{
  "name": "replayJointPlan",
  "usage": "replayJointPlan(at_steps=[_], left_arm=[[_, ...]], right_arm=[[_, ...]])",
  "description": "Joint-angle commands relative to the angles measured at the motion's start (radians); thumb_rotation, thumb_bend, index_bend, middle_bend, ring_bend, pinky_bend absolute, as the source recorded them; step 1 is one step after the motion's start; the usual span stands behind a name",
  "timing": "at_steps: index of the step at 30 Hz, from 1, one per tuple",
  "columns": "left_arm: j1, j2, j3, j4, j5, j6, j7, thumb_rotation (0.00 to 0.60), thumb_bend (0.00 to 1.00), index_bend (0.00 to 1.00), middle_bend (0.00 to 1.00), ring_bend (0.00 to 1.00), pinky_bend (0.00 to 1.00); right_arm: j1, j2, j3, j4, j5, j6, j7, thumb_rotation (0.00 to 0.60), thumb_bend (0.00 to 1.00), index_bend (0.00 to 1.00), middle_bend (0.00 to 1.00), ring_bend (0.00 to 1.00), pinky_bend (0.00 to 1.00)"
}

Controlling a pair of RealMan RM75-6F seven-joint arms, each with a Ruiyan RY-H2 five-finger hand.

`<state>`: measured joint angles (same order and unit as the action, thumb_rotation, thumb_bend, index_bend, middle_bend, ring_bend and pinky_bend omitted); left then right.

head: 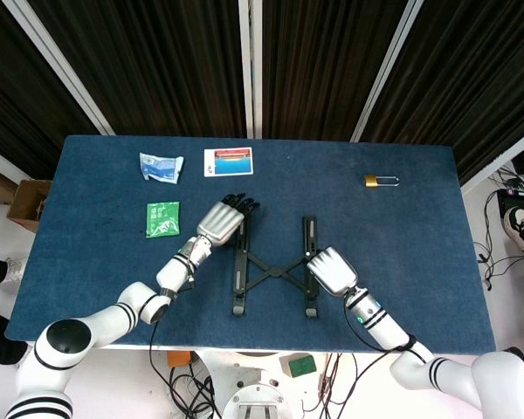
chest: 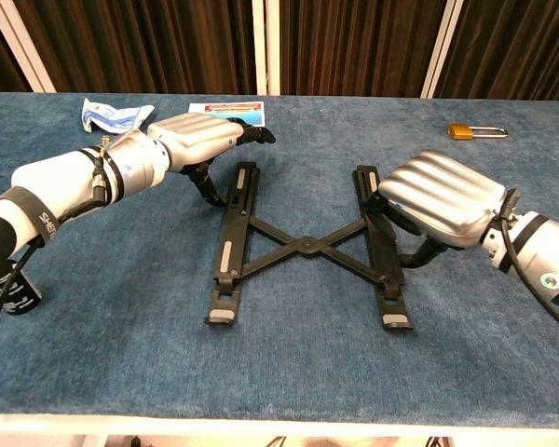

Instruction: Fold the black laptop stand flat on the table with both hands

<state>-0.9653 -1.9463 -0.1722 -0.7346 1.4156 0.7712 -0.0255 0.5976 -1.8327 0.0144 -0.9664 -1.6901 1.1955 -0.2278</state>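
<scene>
Laptop stand (head: pixel 273 265) rails run front-to-back; left hand (head: pixel 220 223) holds nothing, fingers apart; right hand grips the right rail.

Head view steeply downward from above, chest view low and close; shared table (head: pixel 419 253) centre.

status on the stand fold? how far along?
Done: both hands are at the black laptop stand. In hand: the right hand grips the right rail, the left hand is beside the left rail's far end; whether the left hand actually touches is unclear. Left: the rails sit apart with the cross-brace spread, so the fold itself is not yet done.
</scene>
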Motion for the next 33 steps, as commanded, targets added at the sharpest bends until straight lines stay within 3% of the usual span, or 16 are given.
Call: replayJointPlan(at_steps=[1,17,27,30,32,33], left_arm=[[-0.003,-0.004,0.004,0.006,0.000,-0.004,-0.014,0.600,0.02,0.08,0.09,0.05,0.14],[0.008,0.000,0.013,-0.040,-0.021,-0.016,-0.100,0.600,0.02,0.08,0.09,0.05,0.13],[0.027,0.045,0.019,-0.100,-0.027,0.006,-0.069,0.600,0.02,0.08,0.09,0.05,0.13],[0.061,0.108,0.015,-0.156,-0.031,0.063,-0.033,0.600,0.02,0.08,0.09,0.05,0.13],[0.099,0.170,0.011,-0.235,-0.043,0.109,-0.010,0.600,0.02,0.09,0.09,0.05,0.13],[0.117,0.199,0.009,-0.277,-0.050,0.129,-0.003,0.600,0.02,0.09,0.09,0.05,0.13]], right_arm=[[0.009,-0.030,-0.001,0.031,-0.013,0.019,0.023,0.600,0.00,0.73,0.85,0.73,0.94],[0.068,-0.154,0.018,0.114,-0.026,0.038,0.062,0.600,0.00,0.73,0.85,0.73,0.94],[0.091,-0.184,0.016,0.116,-0.027,0.036,0.070,0.600,0.00,0.72,0.84,0.72,0.94],[0.119,-0.112,0.005,0.019,-0.038,-0.004,0.091,0.600,0.00,0.60,0.75,0.66,0.88],[0.158,-0.024,0.006,-0.093,-0.040,-0.074,0.057,0.600,0.00,0.46,0.66,0.58,0.77],[0.175,0.017,0.009,-0.151,-0.035,-0.111,0.032,0.600,0.00,0.37,0.58,0.50,0.67]])
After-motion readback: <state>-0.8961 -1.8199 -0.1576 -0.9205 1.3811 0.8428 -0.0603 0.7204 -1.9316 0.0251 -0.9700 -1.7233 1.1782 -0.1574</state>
